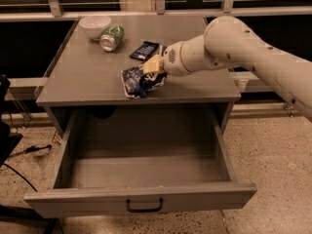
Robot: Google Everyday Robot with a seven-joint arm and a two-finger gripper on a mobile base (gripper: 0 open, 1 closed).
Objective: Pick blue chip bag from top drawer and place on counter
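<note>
Grey counter (83, 79) bears the crumpled blue bag (135, 82) near its front edge, above the open drawer (83, 201). The gripper (152, 66) sits over the counter at the bag's upper right, its 2 fingers opening to release the foil. At the counter's back left are 1 bowl (95, 26), 1 tipped can (111, 37) and 1 dark wrapper (145, 50).

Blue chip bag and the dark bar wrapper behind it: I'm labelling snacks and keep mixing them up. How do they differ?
The blue chip bag is crumpled and bulky with white patches; the bar wrapper is flat, rectangular and darker. The bag sits near the front edge of the counter with the gripper at its top; the wrapper lies farther back. Both rest on the counter, and both are dark snack packaging.
</note>
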